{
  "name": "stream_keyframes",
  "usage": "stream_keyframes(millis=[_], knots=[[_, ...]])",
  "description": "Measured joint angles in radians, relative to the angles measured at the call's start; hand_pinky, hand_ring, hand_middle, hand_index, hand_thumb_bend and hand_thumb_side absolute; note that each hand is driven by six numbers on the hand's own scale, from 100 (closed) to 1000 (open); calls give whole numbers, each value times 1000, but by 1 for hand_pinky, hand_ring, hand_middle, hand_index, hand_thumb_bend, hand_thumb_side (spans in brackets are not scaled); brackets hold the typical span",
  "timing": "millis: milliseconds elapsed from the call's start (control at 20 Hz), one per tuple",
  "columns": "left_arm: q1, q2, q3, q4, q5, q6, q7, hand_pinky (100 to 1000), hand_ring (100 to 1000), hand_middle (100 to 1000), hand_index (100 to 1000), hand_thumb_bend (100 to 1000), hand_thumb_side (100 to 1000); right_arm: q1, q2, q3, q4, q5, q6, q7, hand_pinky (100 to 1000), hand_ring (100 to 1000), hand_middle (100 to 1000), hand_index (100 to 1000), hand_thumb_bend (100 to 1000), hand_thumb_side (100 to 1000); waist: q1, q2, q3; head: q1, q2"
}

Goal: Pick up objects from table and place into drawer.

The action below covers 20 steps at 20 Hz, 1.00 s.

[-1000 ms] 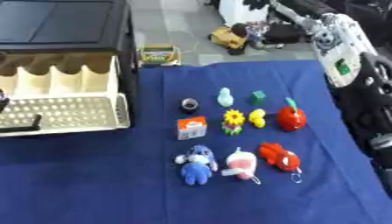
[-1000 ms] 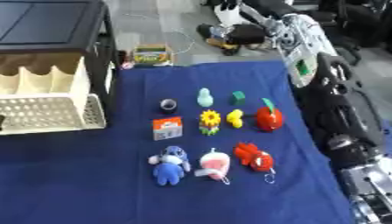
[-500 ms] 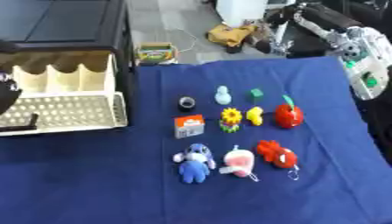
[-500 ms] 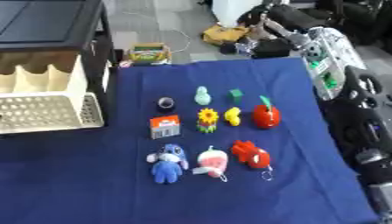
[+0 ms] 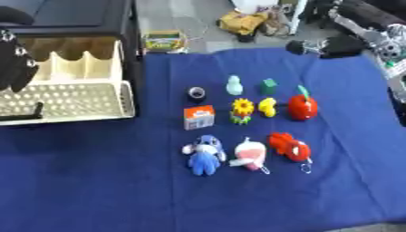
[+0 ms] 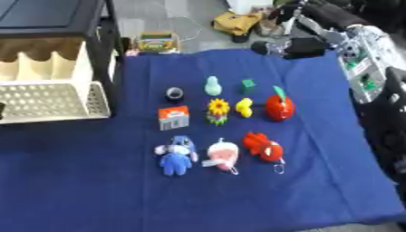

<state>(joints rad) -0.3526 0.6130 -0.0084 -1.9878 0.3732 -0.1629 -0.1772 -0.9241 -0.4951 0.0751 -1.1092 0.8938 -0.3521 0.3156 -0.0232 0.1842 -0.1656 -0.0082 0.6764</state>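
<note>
On the blue cloth [image 5: 95,181] lie a small black ring [image 5: 196,93], a pale teal figure [image 5: 234,85], a green cube [image 5: 269,86], an orange and white box [image 5: 199,117], a sunflower toy [image 5: 242,110], a yellow duck [image 5: 268,107], a red apple [image 5: 302,106], a blue plush [image 5: 205,154], a pink plush [image 5: 250,155] and a red plush [image 5: 289,146]. The cream perforated drawer [image 5: 63,97] stands pulled out at the left. My right hand [image 6: 289,46] hovers open over the cloth's far edge, holding nothing. My left hand [image 5: 14,61] shows black at the left edge above the drawer.
The drawer belongs to a black cabinet [image 5: 71,18] at the back left. A crayon box [image 5: 164,41] and a yellow object [image 5: 242,21] lie on the floor beyond the cloth. Bare blue cloth spreads across the front.
My right forearm has moved down and out to the right, its hand now above the cloth's far edge. My left hand shows more at the left edge. The toys have not moved.
</note>
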Motion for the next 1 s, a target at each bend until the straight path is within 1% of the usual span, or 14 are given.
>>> stream_keyframes(millis=[400,550,600,650,800,1000], knots=[[1,0,0,0,0,6,5,100,100,100,713,173,1000,29,2,17,51,-9,-19,11,735,791,699,938,665,891,-4,-3,-19,10,0],[1,0,0,0,0,10,4,100,100,100,710,174,1000,41,4,21,67,-20,-26,21,735,793,702,940,673,847,-4,-3,-20,11,-1],[1,0,0,0,0,11,4,100,100,100,710,174,1000,45,5,25,72,-27,-29,27,735,793,702,940,673,847,-4,-3,-20,11,-1],[1,0,0,0,0,12,3,100,100,100,709,175,1000,46,6,28,78,-34,-31,34,734,793,702,935,677,814,-4,-3,-20,11,-2],[1,0,0,0,-1,16,1,100,100,100,707,176,1000,49,8,45,101,-59,-35,64,732,793,699,920,680,780,-5,-2,-19,11,-2],[1,0,0,0,-2,19,-2,100,100,100,706,173,1000,44,8,71,135,-79,-41,101,730,794,697,913,669,762,-7,0,-21,12,-5]])
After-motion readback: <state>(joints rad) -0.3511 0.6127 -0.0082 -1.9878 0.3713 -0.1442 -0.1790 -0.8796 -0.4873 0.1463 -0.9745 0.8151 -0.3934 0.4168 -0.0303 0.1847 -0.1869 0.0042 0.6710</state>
